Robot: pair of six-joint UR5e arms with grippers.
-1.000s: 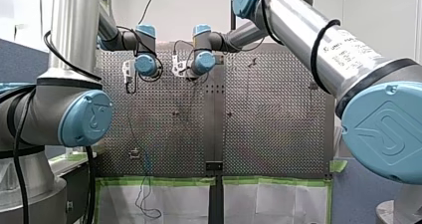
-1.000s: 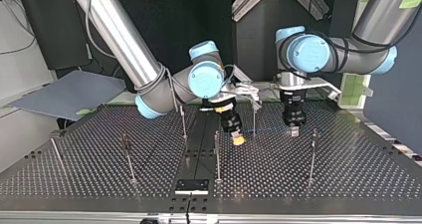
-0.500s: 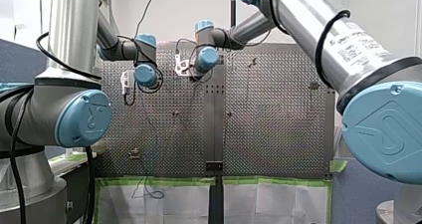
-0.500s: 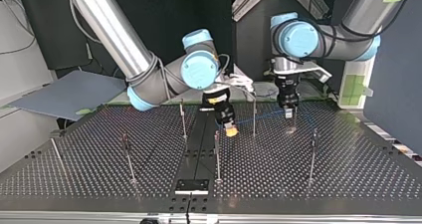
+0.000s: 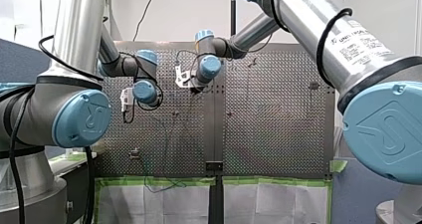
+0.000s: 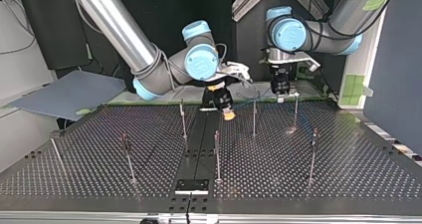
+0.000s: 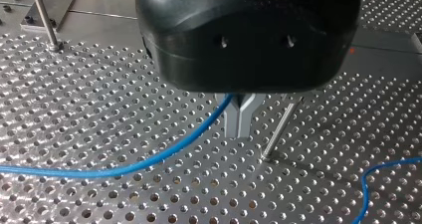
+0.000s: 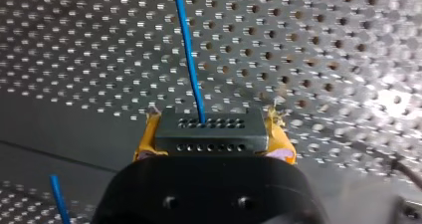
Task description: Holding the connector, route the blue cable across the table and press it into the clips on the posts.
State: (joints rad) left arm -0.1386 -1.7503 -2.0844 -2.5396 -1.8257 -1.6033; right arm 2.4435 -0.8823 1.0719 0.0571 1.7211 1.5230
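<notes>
My right gripper [image 8: 211,137] is shut on a dark grey connector [image 8: 209,127], held between its yellow pads [image 8: 144,139]. The blue cable [image 8: 188,50] leaves the connector's face and runs out over the perforated table. My left gripper [image 7: 239,133] has its metal fingers shut on the same blue cable [image 7: 149,162], which trails away across the holes. In the top view my right gripper [image 6: 228,116] hangs near the middle at the back, and my left gripper [image 6: 281,95] is to its right, higher above the table.
Thin posts [image 6: 254,117] [image 6: 183,119] [image 6: 313,154] stand across the perforated table [image 6: 348,174]. One post [image 7: 278,127] is right beside my left fingers. Slack cable [image 5: 164,184] hangs over the table's near edge in the front view. A small black plate [image 6: 191,185] sits at the top view's front middle.
Both grippers have risen and drawn back toward the far side of the top view, pulling the cable with them. The slack loop in the front view has slid to the right.
</notes>
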